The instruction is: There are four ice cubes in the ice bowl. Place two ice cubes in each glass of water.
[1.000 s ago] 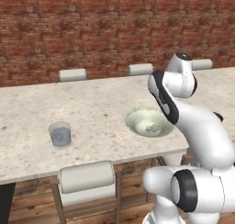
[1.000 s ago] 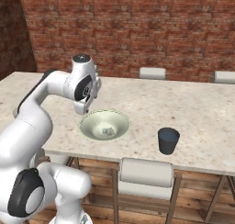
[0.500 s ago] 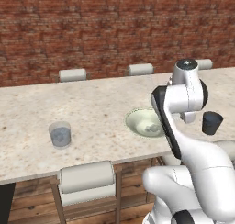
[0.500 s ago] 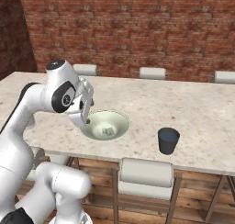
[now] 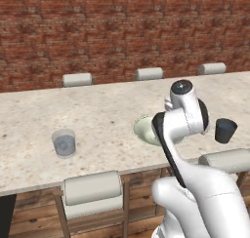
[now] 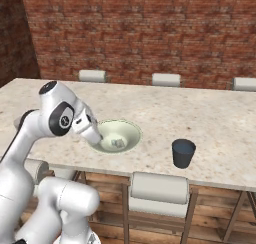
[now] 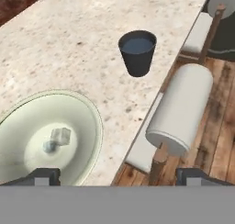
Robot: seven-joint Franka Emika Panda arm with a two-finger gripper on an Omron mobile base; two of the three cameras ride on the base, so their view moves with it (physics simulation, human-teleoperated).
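Note:
The ice bowl point(image 6: 131, 131) is wide and pale greenish-cream, and it sits near the counter's front edge. My arm hides part of the ice bowl point(image 5: 140, 129) in the left base view. Pale ice cubes point(image 6: 118, 143) lie in its middle; the hand view shows two ice cubes point(image 7: 60, 136) close together in the ice bowl point(image 7: 27, 120). My gripper point(image 6: 96, 137) hangs over the bowl's left rim. It is open, with the fingertips point(image 7: 42, 176) wide apart and nothing between them. A dark navy glass of water point(image 6: 183, 153) point(image 7: 137, 52) point(image 5: 225, 130) stands right of the bowl. The see-through glass of water point(image 5: 64, 143) stands far left.
Padded stools are tucked under the counter's front edge point(image 7: 179, 113) point(image 6: 159, 187) point(image 5: 93, 188). More seat backs point(image 5: 149, 73) line the far side before a brick wall. Wooden floor lies below the counter edge.
The arm has swung down and back toward the base, bringing the hand low over the bowl's near-left rim. The bowl and both glasses have not moved. The jaws stay wide.

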